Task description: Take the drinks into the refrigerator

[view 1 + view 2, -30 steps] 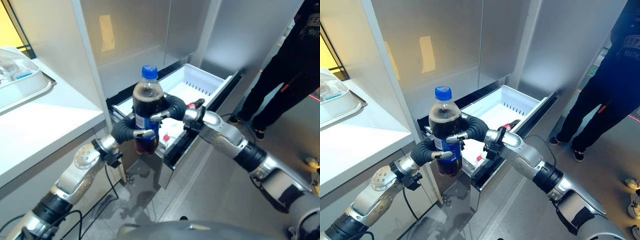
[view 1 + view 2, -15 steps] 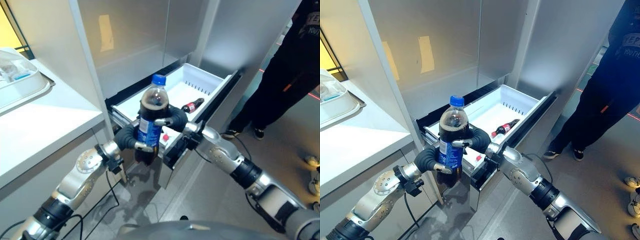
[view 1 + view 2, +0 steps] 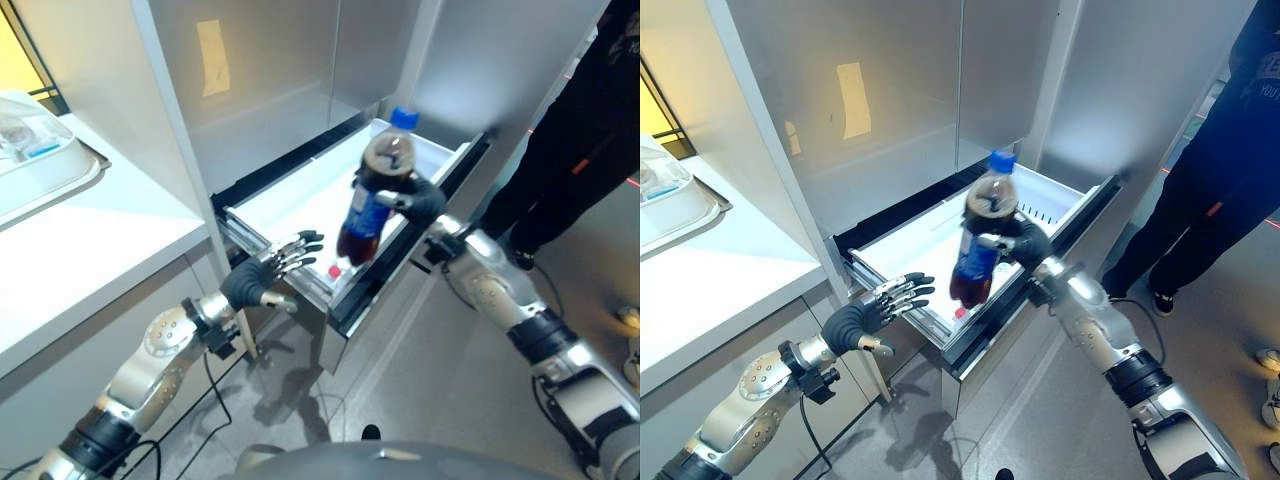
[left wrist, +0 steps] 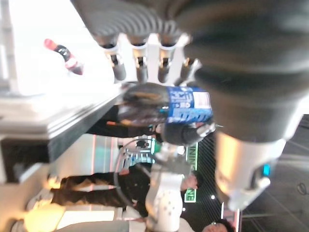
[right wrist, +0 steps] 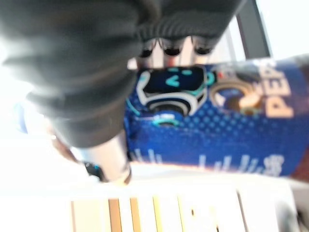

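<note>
Cola bottle (image 3: 978,248) with a blue cap and blue label is held in the air by the right hand (image 3: 1025,242), whose fingers are wrapped around its middle; the bottle leans, cap toward the far right, base toward the near left. It hangs above the near front edge of the pulled-out refrigerator drawer (image 3: 902,264), a white bin set in a dark frame below the closed steel doors. Inside the drawer a small bottle with a red cap (image 4: 64,51) lies on its side on the white floor. The left hand (image 3: 862,317) is apart from the bottle, at the drawer's near left corner, fingers straight and spread, holding nothing. White counter (image 3: 90,240) sits at the left with a tray (image 3: 40,152) on it. A person in dark clothes (image 3: 1210,170) stands at the far right.
</note>
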You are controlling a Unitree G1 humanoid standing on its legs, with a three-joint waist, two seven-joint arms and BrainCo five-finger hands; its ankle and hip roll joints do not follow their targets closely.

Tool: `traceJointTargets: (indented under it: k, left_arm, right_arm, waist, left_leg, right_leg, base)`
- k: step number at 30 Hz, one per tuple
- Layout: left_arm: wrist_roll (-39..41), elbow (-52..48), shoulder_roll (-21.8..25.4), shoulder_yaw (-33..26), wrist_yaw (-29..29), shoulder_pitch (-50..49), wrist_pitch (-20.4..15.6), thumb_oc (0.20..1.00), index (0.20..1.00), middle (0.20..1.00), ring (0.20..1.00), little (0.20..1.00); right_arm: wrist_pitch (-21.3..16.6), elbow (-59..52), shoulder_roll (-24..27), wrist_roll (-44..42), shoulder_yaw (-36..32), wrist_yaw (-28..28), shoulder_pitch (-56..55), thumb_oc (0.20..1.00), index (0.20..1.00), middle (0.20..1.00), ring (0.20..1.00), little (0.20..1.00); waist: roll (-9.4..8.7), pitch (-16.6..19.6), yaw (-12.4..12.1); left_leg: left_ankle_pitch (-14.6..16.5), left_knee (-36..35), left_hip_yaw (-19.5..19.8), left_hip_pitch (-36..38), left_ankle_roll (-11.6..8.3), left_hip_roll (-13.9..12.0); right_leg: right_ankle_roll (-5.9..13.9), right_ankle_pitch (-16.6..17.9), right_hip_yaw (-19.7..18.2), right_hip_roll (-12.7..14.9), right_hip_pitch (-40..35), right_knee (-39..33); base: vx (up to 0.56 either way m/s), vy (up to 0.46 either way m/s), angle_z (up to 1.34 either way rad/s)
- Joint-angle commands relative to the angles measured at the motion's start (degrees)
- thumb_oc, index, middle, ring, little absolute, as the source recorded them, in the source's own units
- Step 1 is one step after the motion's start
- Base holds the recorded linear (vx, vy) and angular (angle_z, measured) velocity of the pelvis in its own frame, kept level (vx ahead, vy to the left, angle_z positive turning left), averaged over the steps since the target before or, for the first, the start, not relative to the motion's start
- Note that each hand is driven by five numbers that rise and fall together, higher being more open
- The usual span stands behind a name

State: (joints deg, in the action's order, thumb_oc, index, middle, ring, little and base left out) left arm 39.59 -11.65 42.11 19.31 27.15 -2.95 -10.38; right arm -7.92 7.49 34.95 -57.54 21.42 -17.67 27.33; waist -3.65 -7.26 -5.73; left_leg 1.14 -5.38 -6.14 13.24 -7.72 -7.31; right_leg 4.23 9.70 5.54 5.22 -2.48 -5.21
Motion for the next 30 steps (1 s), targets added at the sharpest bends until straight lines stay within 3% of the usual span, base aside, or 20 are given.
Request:
traceJointTargets:
  k: [1, 7, 15, 25, 30]
  left_arm:
    - [2.87, -4.14, 0.94, -0.57, 1.08, 0.32, -1.83, 1.0, 1.0, 1.0, 1.0, 1.0]
    - [3.86, -3.85, 1.48, -1.87, 1.29, -1.39, -1.51, 1.0, 1.0, 1.0, 1.0, 1.0]
    - [3.97, -4.5, 1.98, -1.96, 1.58, -1.22, -1.78, 1.0, 1.0, 1.0, 1.0, 1.0]
    - [7.76, -6.72, 4.28, 0.41, 2.26, 1.24, -1.93, 1.0, 1.0, 1.0, 1.0, 1.0]
    - [10.43, -6.79, 4.64, 2.01, 2.52, 1.0, -0.62, 1.0, 1.0, 1.0, 1.0, 1.0]
  right_arm:
    - [-8.43, -2.69, 2.35, -4.59, -7.39, 0.13, 9.55, 0.2, 0.2, 0.2, 0.2, 0.2]
    - [-9.03, -1.8, 6.7, -4.21, -8.66, 0.75, 10.24, 0.2, 0.2, 0.2, 0.2, 0.2]
    - [-9.13, 1.38, 8.53, -2.73, -7.52, 1.64, 13.09, 0.2, 0.2, 0.2, 0.2, 0.2]
    - [-9.29, 14.59, 12.32, 2.33, 2.48, 5.94, 32.09, 0.2, 0.2, 0.2, 0.2, 0.2]
    - [-9.62, 22.47, 10.7, 3.7, 5.54, 8.29, 40.91, 0.2, 0.2, 0.2, 0.2, 0.2]
  waist:
    - [-0.16, -0.08, -0.21]
    - [-0.18, -0.24, -0.16]
    - [-0.22, -0.62, -0.49]
    - [-0.28, -3.34, -1.55]
    - [-0.44, -5.01, -2.29]
  left_leg:
    - [2.47, 0.38, 2.91, -2.17, 6.51, 4.81]
    - [2.48, 0.38, 2.7, -2.34, 6.56, 4.82]
    - [2.37, 0.38, 2.65, -2.74, 6.48, 4.72]
    - [0.95, 0.55, 2.84, -6.6, 6.54, 4.6]
    - [0.17, 0.99, 3.03, -8.66, 6.39, 4.32]
  right_leg:
    - [1.96, -7.05, 2.5, 0.05, -3.53, 6.19]
    - [2.0, -7.22, 2.2, -0.07, -3.08, 6.35]
    - [2.01, -7.29, 2.17, -0.23, -2.77, 6.34]
    - [1.76, -7.36, 1.8, -0.75, 1.71, 7.98]
    - [1.4, -7.59, 1.98, -1.24, 3.78, 8.91]
  base:
    - [0.0, 0.0, 0.0]
    - [0.0, 0.0, 0.0]
    - [0.0, 0.0, 0.0]
    - [-0.02, -0.002, -0.02]
    - [-0.02, -0.008, -0.01]
